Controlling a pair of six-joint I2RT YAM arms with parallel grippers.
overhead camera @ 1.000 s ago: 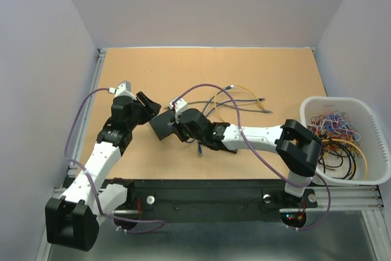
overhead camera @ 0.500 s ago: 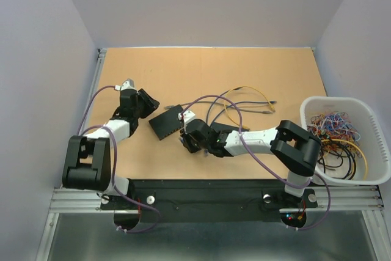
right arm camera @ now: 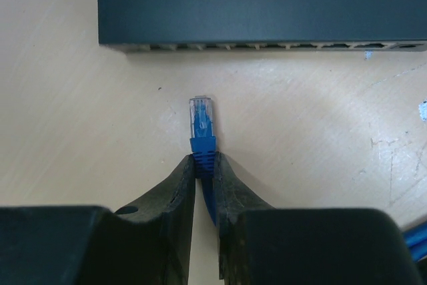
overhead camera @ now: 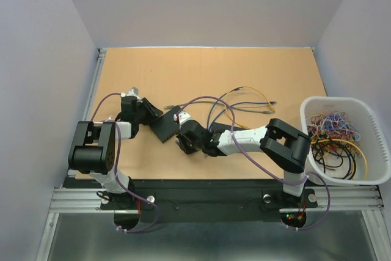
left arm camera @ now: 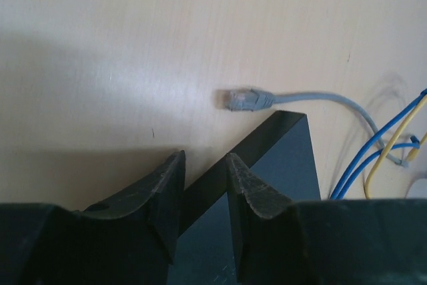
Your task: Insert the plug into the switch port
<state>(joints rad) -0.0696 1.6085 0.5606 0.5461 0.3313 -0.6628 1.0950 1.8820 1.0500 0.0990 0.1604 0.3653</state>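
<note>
Plug (right arm camera: 202,121) pinched in my right hand (right arm camera: 204,159), I'm squaring it to the switch (right arm camera: 260,5); left hand (left arm camera: 203,165) straddling its corner, grip unclear.

We see the left arm (overhead camera: 101,151) and right arm (overhead camera: 244,139) built of white links and bulky black joints, each trailing a purple cable (overhead camera: 117,162). The left gripper (left arm camera: 203,161) and right gripper (right arm camera: 203,161) carry dark, wedge-shaped fingers (left arm camera: 160,191).
</note>
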